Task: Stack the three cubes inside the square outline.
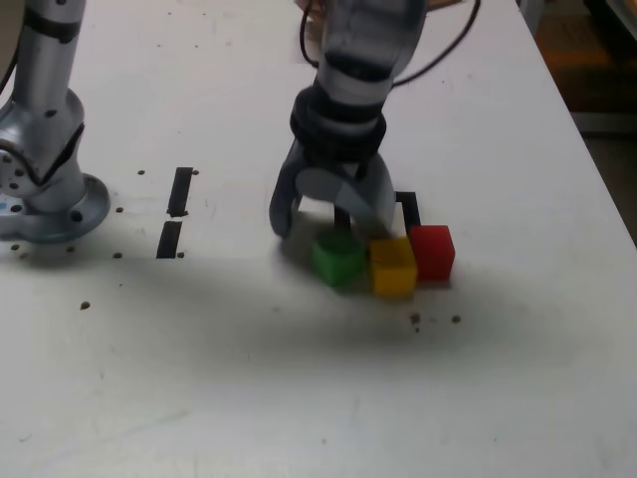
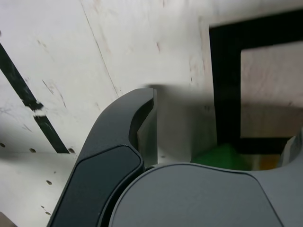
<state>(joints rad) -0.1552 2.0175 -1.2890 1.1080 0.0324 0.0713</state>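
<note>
Three cubes sit in a row on the white table, touching side by side: green point(image 1: 336, 259), yellow point(image 1: 393, 266) and red point(image 1: 432, 251). My gripper point(image 1: 328, 221) hangs just behind them with its jaws wide open and nothing held; one finger comes down right behind the green and yellow cubes. The square outline point(image 1: 408, 207) lies behind the cubes, mostly hidden by the gripper. In the wrist view the black outline point(image 2: 227, 85) with its pale centre shows clearly, the green cube point(image 2: 220, 156) peeks out beside it, and one dark finger point(image 2: 137, 118) stands apart from both.
Two short black tape strips point(image 1: 180, 191) point(image 1: 170, 239) lie toward the exterior view's left. The arm's metal base point(image 1: 45, 189) stands at the far left. The table's edge point(image 1: 597, 169) runs down the right side, with the floor beyond it.
</note>
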